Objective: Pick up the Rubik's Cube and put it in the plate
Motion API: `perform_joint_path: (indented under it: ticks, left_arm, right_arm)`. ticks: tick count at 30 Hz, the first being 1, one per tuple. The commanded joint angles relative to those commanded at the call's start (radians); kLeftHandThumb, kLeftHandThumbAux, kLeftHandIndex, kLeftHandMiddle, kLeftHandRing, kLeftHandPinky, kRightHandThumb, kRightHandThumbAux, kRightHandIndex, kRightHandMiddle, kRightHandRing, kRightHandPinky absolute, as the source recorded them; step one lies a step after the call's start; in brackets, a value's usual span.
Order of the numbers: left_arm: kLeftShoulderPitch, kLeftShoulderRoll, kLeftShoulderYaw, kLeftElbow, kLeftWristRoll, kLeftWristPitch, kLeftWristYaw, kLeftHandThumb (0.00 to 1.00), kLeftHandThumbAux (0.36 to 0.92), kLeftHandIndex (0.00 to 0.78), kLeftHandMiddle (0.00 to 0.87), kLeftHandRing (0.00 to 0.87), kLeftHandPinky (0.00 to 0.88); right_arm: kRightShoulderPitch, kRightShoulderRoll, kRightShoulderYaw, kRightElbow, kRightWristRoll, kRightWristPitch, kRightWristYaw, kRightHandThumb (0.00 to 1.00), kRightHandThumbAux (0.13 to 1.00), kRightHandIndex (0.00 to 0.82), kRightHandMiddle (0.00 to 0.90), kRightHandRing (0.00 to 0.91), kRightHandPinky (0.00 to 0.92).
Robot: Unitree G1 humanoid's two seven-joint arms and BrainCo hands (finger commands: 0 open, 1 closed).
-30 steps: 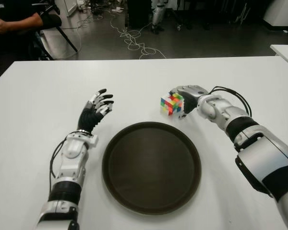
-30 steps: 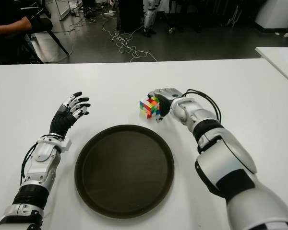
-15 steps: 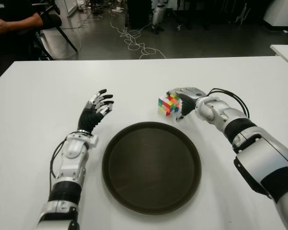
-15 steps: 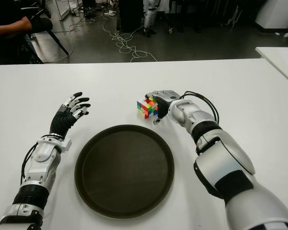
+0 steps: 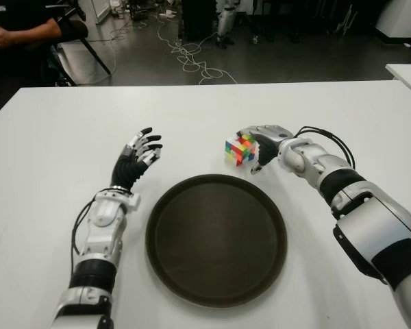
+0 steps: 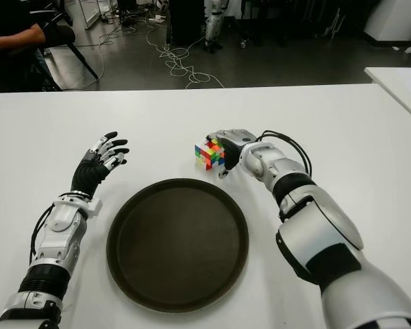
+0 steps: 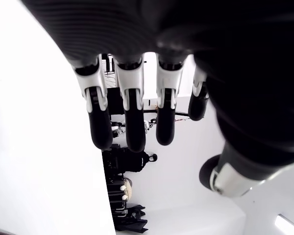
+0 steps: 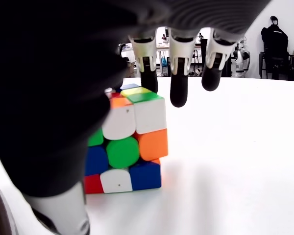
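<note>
While the plate [image 5: 216, 238] sits nearest the robot, dark, round and holding nothing, it lies between the two forearms on the white table [image 5: 55, 137], within reach of either arm. Left hand [image 5: 137, 159] shows just beyond the plate's left edge, raised, fingers spread and relaxed, nothing in them; judged idle and kept clear of the working side. Just past the plate's far rim, slightly right of centre, the Rubik's Cube [image 5: 240, 149] stands on the table, not yet lifted as far as the wrist view shows. Right hand [image 5: 264, 142] is against the cube's right side; fingers [image 8: 179, 73] arch over its top, extended rather than curled, thumb low beside it. Contact looks partial, so the grasp reads as not closed. Farther back, floor cables [image 5: 192, 58] and a seated person [image 5: 20, 31] at far left.
</note>
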Motion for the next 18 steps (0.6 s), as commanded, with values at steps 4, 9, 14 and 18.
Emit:
perform_joint_path:
  ticks: [4,9,14,18]
  left_arm:
    - [0.000,0.000,0.000,0.001,-0.002,-0.006,-0.003,0.356,0.689,0.150,0.248,0.246,0.294]
    - [-0.003,0.001,0.000,0.006,0.005,-0.008,0.003,0.339,0.689,0.150,0.245,0.244,0.291]
    - [-0.004,0.006,-0.003,0.008,0.013,-0.005,0.008,0.314,0.679,0.141,0.232,0.234,0.281]
    - [-0.004,0.006,-0.003,0.008,0.012,-0.003,0.006,0.307,0.677,0.141,0.233,0.232,0.278]
  right_arm:
    - [0.003,0.000,0.000,0.001,0.000,-0.004,-0.003,0.000,0.838,0.158,0.138,0.147,0.139]
    - [0.002,0.001,0.000,0.001,0.000,-0.002,-0.005,0.000,0.836,0.160,0.143,0.150,0.139]
    - [0.002,0.003,0.001,0.002,0.000,-0.002,-0.003,0.000,0.850,0.176,0.152,0.162,0.151]
    - [0.002,0.003,-0.001,0.001,0.001,-0.002,-0.006,0.000,0.853,0.183,0.158,0.169,0.159]
